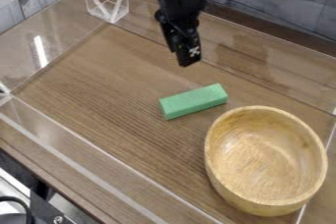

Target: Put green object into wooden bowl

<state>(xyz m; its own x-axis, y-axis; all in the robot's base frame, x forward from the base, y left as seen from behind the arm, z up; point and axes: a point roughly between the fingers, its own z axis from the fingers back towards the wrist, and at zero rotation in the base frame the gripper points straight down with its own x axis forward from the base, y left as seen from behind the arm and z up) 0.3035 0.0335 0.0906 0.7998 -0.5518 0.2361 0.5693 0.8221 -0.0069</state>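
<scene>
The green object (195,101) is a bright green bar lying flat on the wooden table, just up and left of the wooden bowl (266,159). The bowl is round, light tan and has nothing in it. My gripper (186,57) hangs in the air well above and behind the green bar, pointing down and touching nothing. Its dark fingers merge into one shape, so the gap between them does not show. No object is between them.
Clear acrylic walls (39,51) ring the wooden table top. A small clear stand (105,5) sits at the back left. The table's front edge runs close to the bowl.
</scene>
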